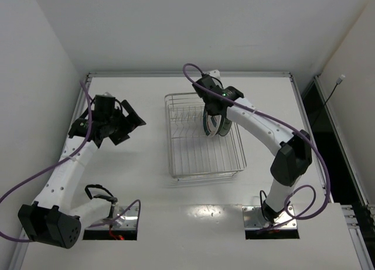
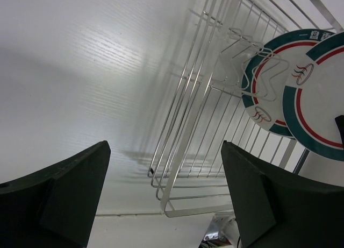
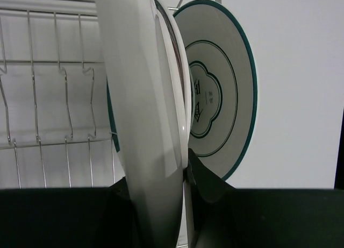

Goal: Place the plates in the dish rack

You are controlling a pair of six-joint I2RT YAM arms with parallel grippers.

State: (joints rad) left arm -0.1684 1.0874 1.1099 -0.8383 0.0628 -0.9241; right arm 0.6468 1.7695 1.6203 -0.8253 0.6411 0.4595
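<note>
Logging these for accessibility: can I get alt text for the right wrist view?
The right gripper clamps a white plate upright, seen edge-on. Just behind it stands a green-rimmed plate; the wire rack fills the left.

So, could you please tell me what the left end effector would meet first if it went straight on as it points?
Most likely the near corner of the silver wire dish rack, which stands on the white table, though depth is unclear. The left end effector is open.

- we note the dish rack [image 1: 193, 150]: thin bare metal wire, bright, shiny
- plate [image 3: 142, 97] at the rack's 1 o'clock: smooth, glossy white glaze
- table [image 2: 80, 70]: matt white, faint grain
- left gripper [image 2: 165, 151]: matt black plastic
</note>
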